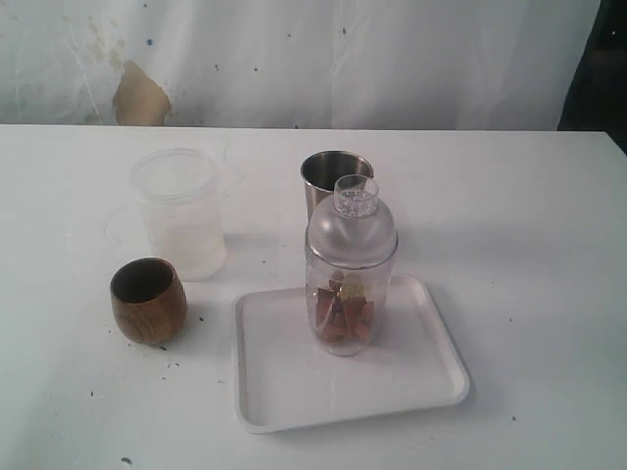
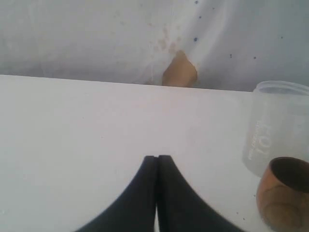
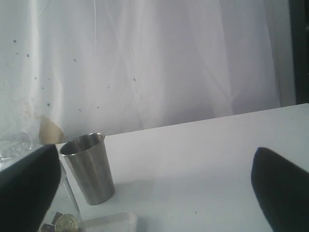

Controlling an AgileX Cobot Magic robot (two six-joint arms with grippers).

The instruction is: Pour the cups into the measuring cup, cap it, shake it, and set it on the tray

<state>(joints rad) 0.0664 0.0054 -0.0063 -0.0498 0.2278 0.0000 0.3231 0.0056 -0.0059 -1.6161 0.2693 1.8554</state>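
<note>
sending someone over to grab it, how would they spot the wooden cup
Start at the white tray on the table. Off its left edge stands the wooden cup, just in front of a frosted plastic tub. It is the only brown, round-bellied vessel; its neighbours are clear, frosted or steel.

Light: bright, soft and even; the white counter [image 1: 549,294] looks nearly washed out.
Shadows: faint, short, beside the wooden cup [image 1: 148,300] and steel tumbler [image 3: 89,166].
Focus: wrist views soft; the right end effector [image 3: 154,191] shows as dark blurred shapes.
</note>
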